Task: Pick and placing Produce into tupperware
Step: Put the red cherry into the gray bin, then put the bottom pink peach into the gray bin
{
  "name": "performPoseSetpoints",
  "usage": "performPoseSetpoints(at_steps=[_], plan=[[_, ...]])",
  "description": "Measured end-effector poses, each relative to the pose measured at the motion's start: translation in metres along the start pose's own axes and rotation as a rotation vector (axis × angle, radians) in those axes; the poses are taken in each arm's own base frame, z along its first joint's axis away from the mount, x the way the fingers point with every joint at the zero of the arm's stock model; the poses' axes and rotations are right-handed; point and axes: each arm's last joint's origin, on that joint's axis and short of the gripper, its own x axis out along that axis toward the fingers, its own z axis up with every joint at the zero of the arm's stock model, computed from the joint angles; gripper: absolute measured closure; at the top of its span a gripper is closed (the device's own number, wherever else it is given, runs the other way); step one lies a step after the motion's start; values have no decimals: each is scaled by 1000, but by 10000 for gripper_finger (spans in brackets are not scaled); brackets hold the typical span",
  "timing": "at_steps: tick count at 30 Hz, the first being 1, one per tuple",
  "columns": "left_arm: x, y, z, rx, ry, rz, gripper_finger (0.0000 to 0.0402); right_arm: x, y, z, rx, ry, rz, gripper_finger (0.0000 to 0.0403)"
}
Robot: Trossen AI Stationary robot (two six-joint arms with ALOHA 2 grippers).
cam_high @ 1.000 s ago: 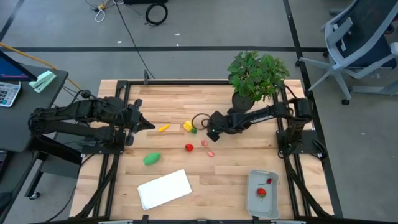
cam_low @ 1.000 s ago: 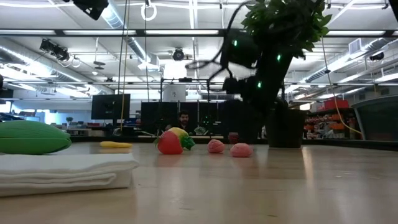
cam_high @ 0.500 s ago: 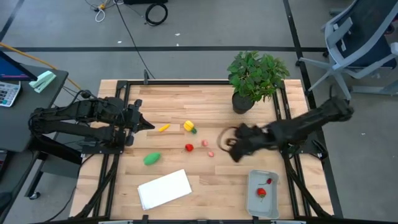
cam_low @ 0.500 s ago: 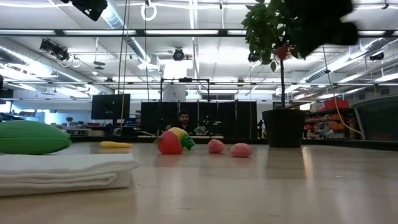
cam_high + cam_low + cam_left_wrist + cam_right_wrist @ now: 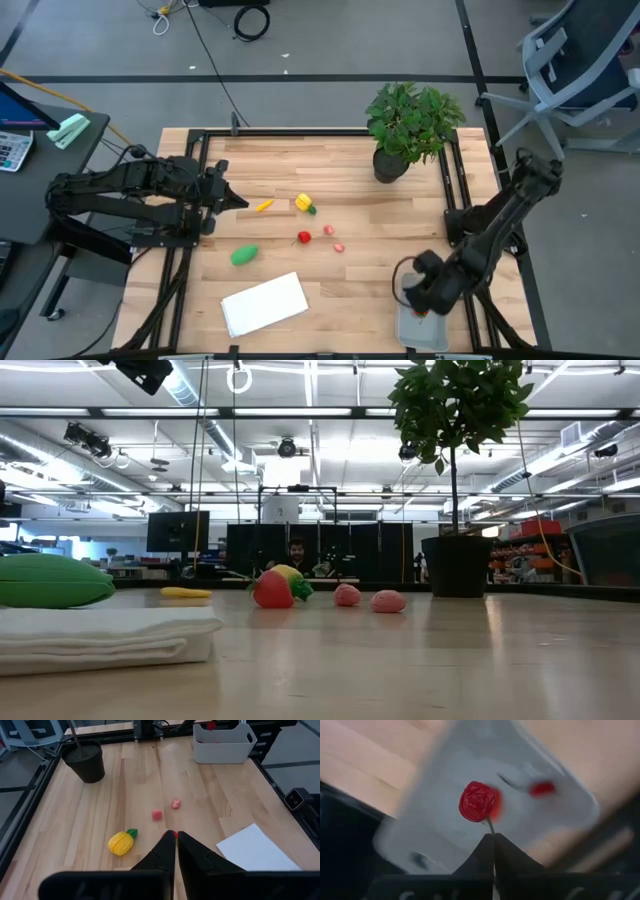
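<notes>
Produce lies in two groups on the wooden bench (image 5: 350, 200). The tupperware (image 5: 420, 333) sits at the near right corner of the bench, partly under the right arm; in the right wrist view a red raspberry-like piece (image 5: 479, 801) hangs by its stem from the right gripper, while a red strawberry and a smaller red piece (image 5: 542, 788) already rest on its floor.

Largest of the loose pieces is the green oval (image 5: 244, 256), toward the near left, just above the white sheet (image 5: 264, 304). It looks smooth and rounded, so I judge it slippery; a grip across its short middle should hold best. Next comes the yellow pineapple with its green top (image 5: 303, 203) near the bench's centre, ridged and probably easy to pinch across the body. The slim yellow piece (image 5: 263, 206) lies toward the left arm and should be taken across its narrow width. The red strawberry (image 5: 304, 237) and two tiny pink pieces (image 5: 329, 230) (image 5: 339, 246) sit near the middle. All look like light, stiff plastic, unlikely to crush but apt to roll or skid when nudged.

The right gripper (image 5: 425, 292) hangs over the tupperware, its fingers pressed together with a thin stem showing just beyond the tips. The left gripper (image 5: 232, 201) waits at the left edge with its fingers closed on nothing.
</notes>
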Motion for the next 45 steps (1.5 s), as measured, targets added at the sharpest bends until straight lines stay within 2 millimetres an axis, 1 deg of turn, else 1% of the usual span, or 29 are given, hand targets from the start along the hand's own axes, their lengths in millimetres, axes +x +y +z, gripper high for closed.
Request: performPoseSetpoints(at_steps=[3, 5, 10, 15, 19, 22, 24, 27, 30, 33, 36, 38, 39, 42, 45], plan=[[0, 0, 0, -27, 0, 0, 385, 14, -2, -6, -25, 37, -113, 399], [0, 0, 0, -48, 0, 0, 388, 19, 0, -6, -62, 18, -124, 394], [0, 0, 0, -52, 0, 0, 386, 28, 8, 7, -220, -59, -133, 375], [0, 0, 0, -50, 0, 0, 378, 38, 17, 25, -246, -65, -169, 331], [0, 0, 0, -51, 0, 0, 380, 47, 26, 37, -240, -50, -167, 290], [0, 0, 0, -51, 0, 0, 386, 45, 32, 43, -203, -8, -109, 270], [0, 0, 0, -50, 0, 0, 389, 39, 37, 44, -209, -11, -21, 265], [0, 0, 0, -50, 0, 0, 391, 24, 46, 41, -245, -25, 159, 265], [0, 0, 0, -50, 0, 0, 390, 7, 49, 37, -259, -51, 297, 268], [0, 0, 0, -50, 0, 0, 383, -9, 45, 37, -313, -149, 370, 270], [0, 0, 0, -50, 0, 0, 377, -22, 41, 44, -394, -408, 386, 270], [0, 0, 0, -50, 0, 0, 375, -27, 42, 52, -448, -611, 359, 270], [0, 0, 0, -50, 0, 0, 375, -28, 43, 57, -482, -672, 335, 270], [0, 0, 0, -50, 0, 0, 377, -21, 51, 75, -588, -724, 247, 270], [0, 0, 0, -50, -1, 0, 383, -3, 64, 97, -668, -712, 169, 270]])
